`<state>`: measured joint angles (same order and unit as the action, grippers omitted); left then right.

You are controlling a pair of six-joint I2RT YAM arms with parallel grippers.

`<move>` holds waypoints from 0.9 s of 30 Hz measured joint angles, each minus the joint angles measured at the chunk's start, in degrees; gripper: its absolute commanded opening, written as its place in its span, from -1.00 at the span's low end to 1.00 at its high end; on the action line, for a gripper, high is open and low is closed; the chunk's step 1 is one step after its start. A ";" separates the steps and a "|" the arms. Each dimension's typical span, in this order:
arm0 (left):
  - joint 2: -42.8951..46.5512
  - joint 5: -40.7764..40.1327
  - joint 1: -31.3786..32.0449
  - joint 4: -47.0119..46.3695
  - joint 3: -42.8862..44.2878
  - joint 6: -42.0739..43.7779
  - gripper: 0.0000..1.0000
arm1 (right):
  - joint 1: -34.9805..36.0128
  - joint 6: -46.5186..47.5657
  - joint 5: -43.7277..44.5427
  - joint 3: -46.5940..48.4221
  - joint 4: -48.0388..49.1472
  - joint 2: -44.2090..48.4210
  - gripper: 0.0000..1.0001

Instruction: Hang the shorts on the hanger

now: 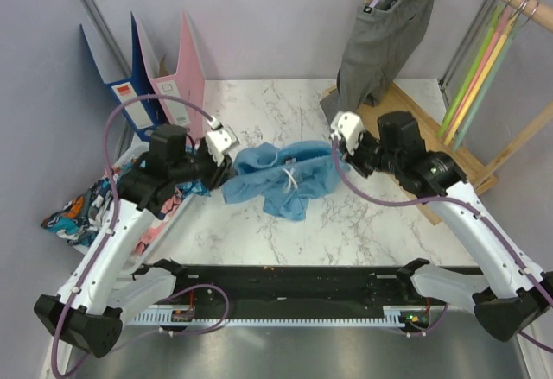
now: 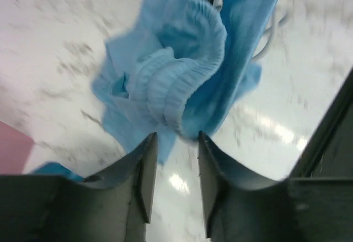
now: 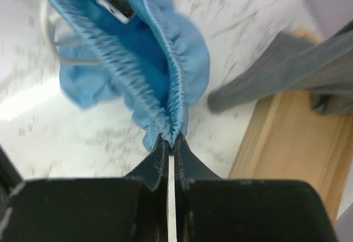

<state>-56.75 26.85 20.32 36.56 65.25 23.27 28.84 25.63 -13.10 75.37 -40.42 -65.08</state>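
The light blue shorts (image 1: 281, 176) hang bunched above the marble table, held up at their right end. My right gripper (image 1: 339, 150) is shut on the elastic waistband (image 3: 165, 96), the fabric pinched between its fingertips (image 3: 172, 140). My left gripper (image 1: 226, 165) is at the shorts' left end. Its jaws are open (image 2: 176, 138), with the folded waistband (image 2: 176, 82) just beyond the tips and not gripped. The white drawstring (image 1: 291, 178) hangs at the middle. The lime hanger (image 1: 467, 81) hangs from the wooden rail at the back right, far from both grippers.
A grey garment (image 1: 389, 38) hangs on the wooden rack, whose base board (image 1: 432, 129) lies on the table right of my right gripper. Pink and orange-yellow hangers (image 1: 488, 64) hang beside the lime one. Binders (image 1: 147, 77) stand at back left. Patterned clothes (image 1: 73, 211) lie left.
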 measured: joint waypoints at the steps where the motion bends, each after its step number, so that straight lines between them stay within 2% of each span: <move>1: 1.01 0.83 0.20 1.68 -4.04 1.18 0.22 | 0.15 2.29 -0.37 -4.26 -1.14 2.01 -1.00; 2: 1.29 1.05 0.24 2.82 -6.03 2.47 0.31 | 0.28 3.93 -0.35 -7.19 -2.08 2.99 -1.00; 6: 1.44 2.69 0.15 9.18 -16.17 5.25 0.43 | 2.38 9.94 -0.24 -19.39 -3.54 3.98 -1.00; 9: 3.32 6.34 0.17 10.88 -17.90 9.31 0.50 | 3.82 12.87 -0.39 -24.22 -4.52 3.98 -1.00; 13: 6.21 10.78 1.38 9.49 -18.29 18.91 0.55 | 3.96 15.17 -0.31 -26.64 -3.78 4.33 -1.00; 16: 5.09 11.74 5.99 8.39 -19.28 26.91 0.56 | 3.96 15.80 -0.13 -26.77 -3.04 4.35 -1.00; 21: 0.96 8.17 18.21 3.30 -26.53 36.72 0.58 | 3.96 16.09 0.04 -27.36 -2.19 4.66 -1.00; 27: -9.81 4.42 22.25 -1.81 -27.45 41.27 0.56 | 3.96 16.06 0.11 -27.36 -2.01 5.16 -1.00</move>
<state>-66.57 31.27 42.57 34.74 37.80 64.53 32.80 41.69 -12.99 48.01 -42.44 -59.92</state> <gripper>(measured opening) 0.786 0.020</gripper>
